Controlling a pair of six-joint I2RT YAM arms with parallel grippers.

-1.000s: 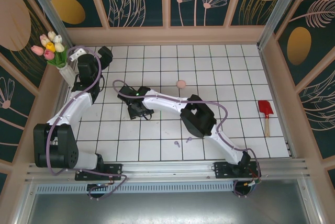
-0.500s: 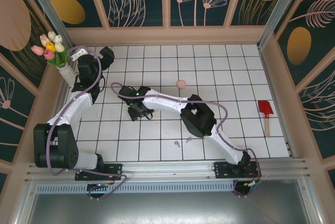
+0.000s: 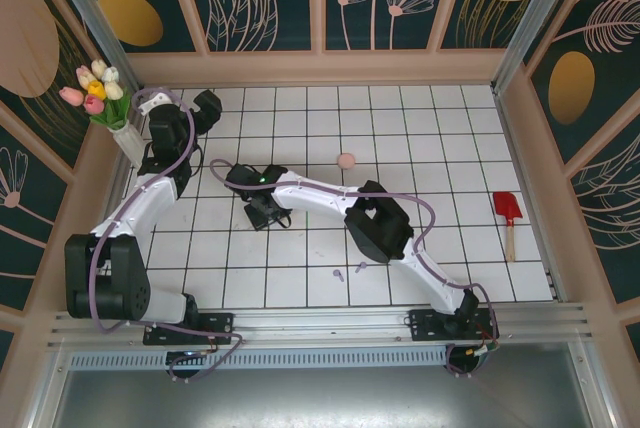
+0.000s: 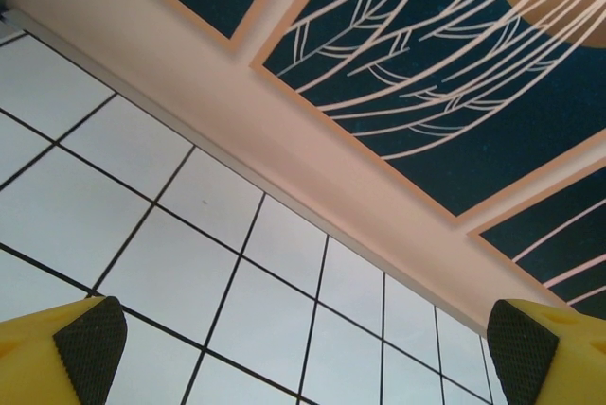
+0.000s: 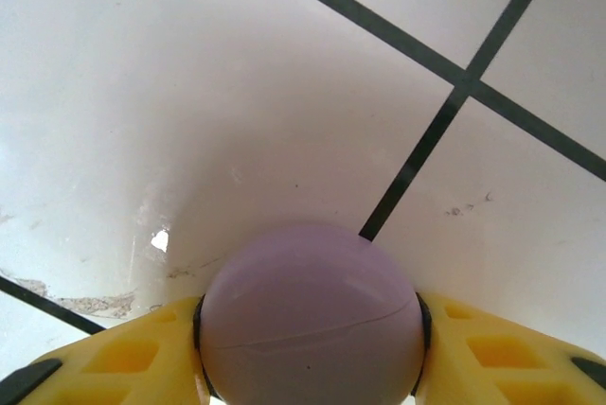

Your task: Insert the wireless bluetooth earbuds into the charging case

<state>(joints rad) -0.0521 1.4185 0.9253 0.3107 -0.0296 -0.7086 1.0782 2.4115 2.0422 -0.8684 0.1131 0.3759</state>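
In the right wrist view a round lilac charging case (image 5: pixel 311 315) sits closed on the white tiles, and my right gripper (image 5: pixel 311 339) is shut on it, both pads pressed against its sides. From above, the right gripper (image 3: pixel 263 210) reaches down at the table's left middle and hides this case. Two tiny lilac earbuds (image 3: pixel 338 274) (image 3: pixel 358 267) lie apart on the tiles near the front, beside the right arm. A pale pink round case (image 3: pixel 346 160) rests farther back. My left gripper (image 3: pixel 205 108) hovers at the back left, open and empty, its fingertips (image 4: pixel 90 346) wide apart above bare tiles.
A vase of tulips (image 3: pixel 98 93) stands at the back left corner beside the left arm. A red toy shovel (image 3: pixel 508 212) lies near the right wall. Wooden walls (image 3: pixel 320 66) close in the tiled table.
The right gripper's jaws have narrowed onto the lilac case and it has turned slightly. The left arm has hardly moved.
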